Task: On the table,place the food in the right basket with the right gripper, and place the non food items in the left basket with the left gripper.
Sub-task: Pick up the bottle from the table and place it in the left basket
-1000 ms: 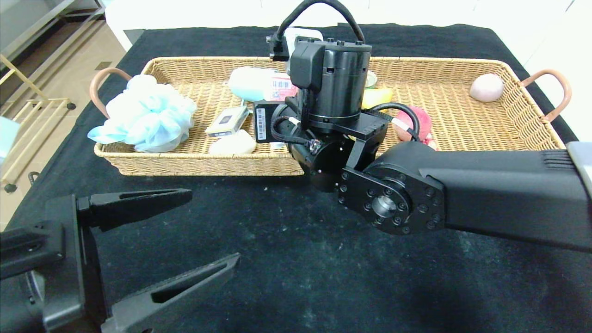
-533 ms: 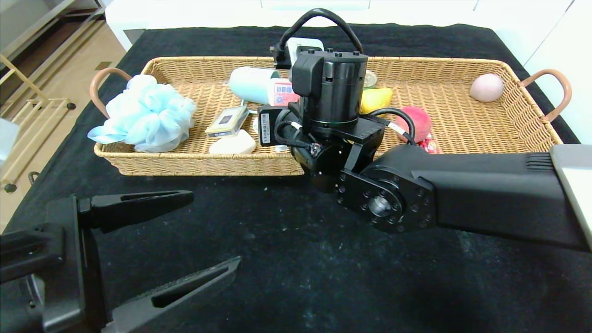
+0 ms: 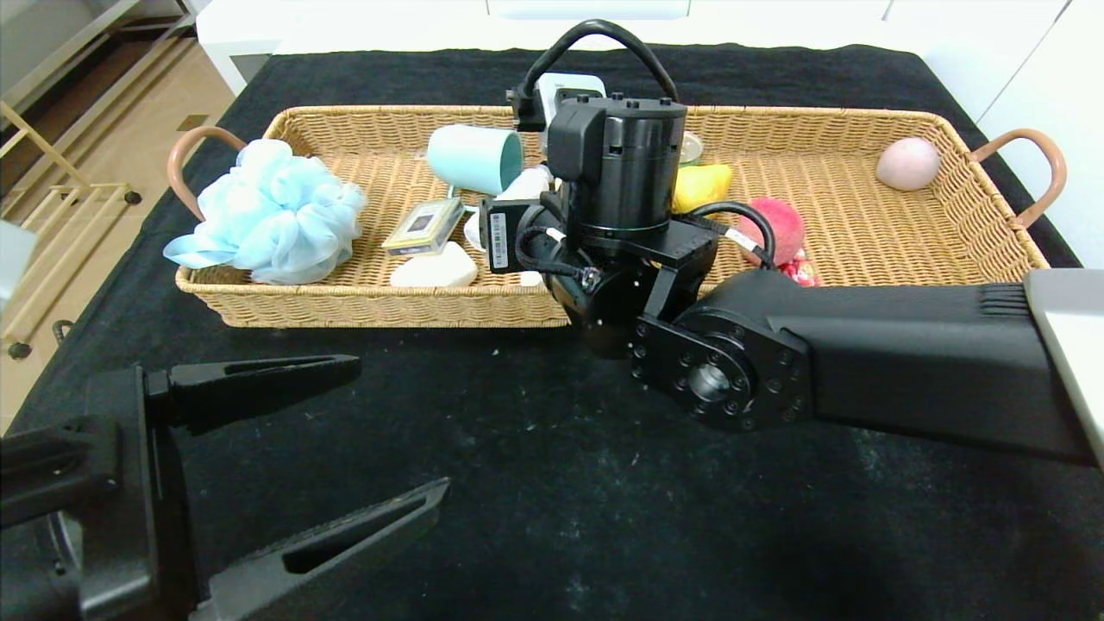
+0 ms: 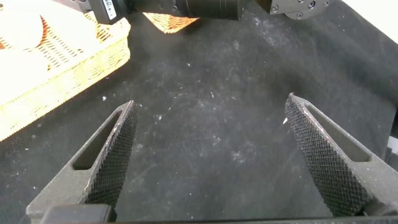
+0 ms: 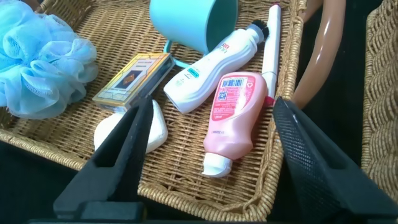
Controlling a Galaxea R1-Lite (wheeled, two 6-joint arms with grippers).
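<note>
Fingers [image 5: 124, 143] of the right gripper [image 5: 214, 107] stood spread wide, gripping nothing, poised just above the end of the left basket [image 3: 371, 306] nearest its twin. The pink squeeze bottle [image 5: 231, 112] lay flat on the weave straight below, in the gap between them. To my eye the bottle was already where a non-food item belonged, so those open jaws had no work left on it. It was a soft pink, waisted bottle with a barcode label and a white cap [image 5: 214, 167] pointing at the near rim. It lay beside a white bottle [image 5: 208, 65] and a tipped teal cup [image 5: 193, 22]. The blue bath pouf [image 3: 267, 216] filled the far end of the same basket. The peach [image 3: 780, 226] and pear [image 3: 703, 183] sat in the right basket [image 3: 862, 228]. The left gripper [image 4: 209, 104] was parked low over the black table [image 3: 517, 483], jaws apart and empty, clear of the baskets.
</note>
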